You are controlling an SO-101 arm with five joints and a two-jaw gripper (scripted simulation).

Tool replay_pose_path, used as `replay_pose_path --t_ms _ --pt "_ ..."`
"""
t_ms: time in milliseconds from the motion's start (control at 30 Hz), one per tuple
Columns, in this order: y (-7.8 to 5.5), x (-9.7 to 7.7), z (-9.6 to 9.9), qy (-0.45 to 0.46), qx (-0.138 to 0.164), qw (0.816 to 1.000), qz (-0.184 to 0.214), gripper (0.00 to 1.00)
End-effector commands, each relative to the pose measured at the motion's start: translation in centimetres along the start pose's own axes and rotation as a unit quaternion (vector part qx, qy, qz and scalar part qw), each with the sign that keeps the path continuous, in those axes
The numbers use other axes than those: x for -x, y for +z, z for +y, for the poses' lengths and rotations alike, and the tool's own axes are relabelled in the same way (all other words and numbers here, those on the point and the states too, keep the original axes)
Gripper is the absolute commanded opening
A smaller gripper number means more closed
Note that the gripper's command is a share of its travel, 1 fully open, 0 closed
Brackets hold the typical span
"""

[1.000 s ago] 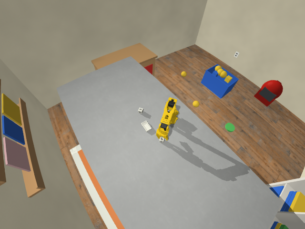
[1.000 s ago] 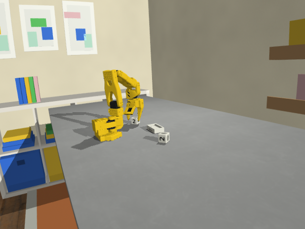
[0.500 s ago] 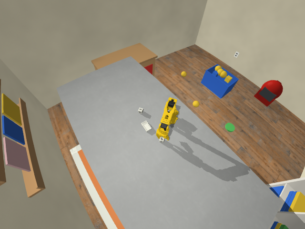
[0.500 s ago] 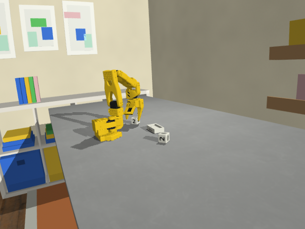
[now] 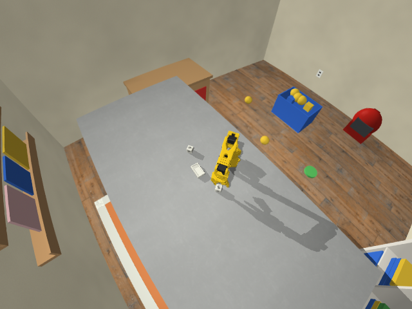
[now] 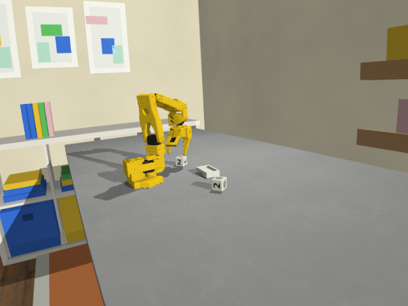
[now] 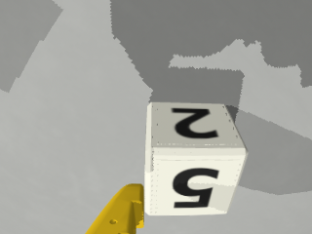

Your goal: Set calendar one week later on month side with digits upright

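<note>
A white digit cube [image 5: 218, 187] [image 6: 180, 160] [image 7: 195, 163] stands on the grey table just in front of the arm's base; the wrist view shows a 2 and a 5 on two of its faces. My gripper [image 6: 177, 152] [image 5: 220, 181] hangs just above this cube with its fingers spread, not touching it. The small white tray [image 5: 197, 170] [image 6: 207, 171] lies flat on the table, with no cube in it. A second cube [image 5: 190, 148] [image 6: 218, 183] stands on the table in front of the tray, showing a 2 in the exterior view.
The yellow arm base [image 6: 143, 171] stands close to the table's edge. On the floor are a blue bin [image 5: 295, 109], yellow balls [image 5: 264, 140] and a green disc [image 5: 310, 171]. A shelf with books [image 6: 36, 120] stands behind the table.
</note>
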State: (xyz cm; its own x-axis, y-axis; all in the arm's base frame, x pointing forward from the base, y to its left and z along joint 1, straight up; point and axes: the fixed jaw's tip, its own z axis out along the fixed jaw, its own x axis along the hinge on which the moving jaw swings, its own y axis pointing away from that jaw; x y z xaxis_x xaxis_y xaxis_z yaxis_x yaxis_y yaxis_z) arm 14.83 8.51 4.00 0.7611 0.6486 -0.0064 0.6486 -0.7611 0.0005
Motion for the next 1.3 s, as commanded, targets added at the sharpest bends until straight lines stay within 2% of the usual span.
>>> replay_pose_path --t_ms 0,133,267,1100,1267 --pt "-2.2 -0.6 0.2 0.001 0.003 1.0 0.027 0.36" --pt "-3.4 -0.4 0.2 0.001 0.003 1.0 0.027 0.36" --pt "-4.0 -0.3 0.2 0.001 0.003 1.0 0.027 0.36" --pt "-4.1 -0.2 0.2 0.001 0.003 1.0 0.027 0.36" --pt "-4.7 -0.4 0.2 0.001 0.006 0.999 0.048 0.36"
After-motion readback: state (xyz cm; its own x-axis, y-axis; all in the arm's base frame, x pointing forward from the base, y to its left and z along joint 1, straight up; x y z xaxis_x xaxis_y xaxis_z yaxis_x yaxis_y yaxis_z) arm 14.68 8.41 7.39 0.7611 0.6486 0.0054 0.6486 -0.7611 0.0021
